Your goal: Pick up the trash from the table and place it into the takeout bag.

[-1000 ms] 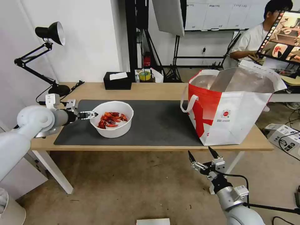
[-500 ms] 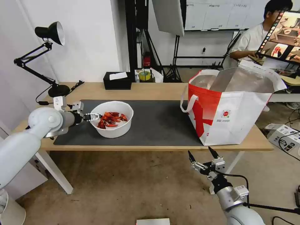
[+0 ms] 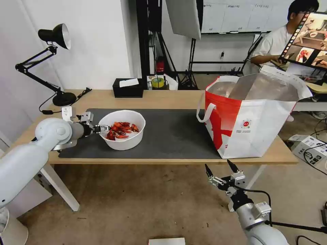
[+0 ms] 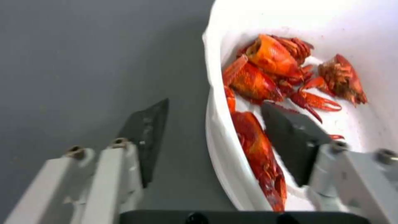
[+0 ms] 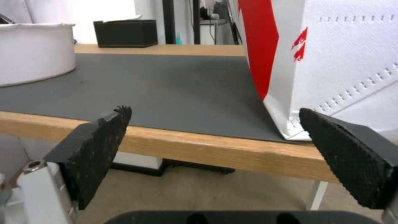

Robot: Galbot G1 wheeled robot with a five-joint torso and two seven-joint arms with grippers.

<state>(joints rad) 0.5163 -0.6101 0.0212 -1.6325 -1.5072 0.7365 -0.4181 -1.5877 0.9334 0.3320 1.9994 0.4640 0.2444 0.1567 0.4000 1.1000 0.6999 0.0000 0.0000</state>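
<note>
A plain white wall (image 3: 98, 41) stands behind the room's left part. In front of this wall, a black desk lamp (image 3: 54, 34) with a jointed arm rises from a round base. To the right of the wall there is a black stand (image 3: 144, 37), and beside it hangs a grey panel (image 3: 184, 17). A whiteboard (image 3: 235, 15) is further right of the panel. The floor (image 3: 136, 200) is brown-grey and a little dirty, with cables (image 3: 316, 131) lying at its right edge.
</note>
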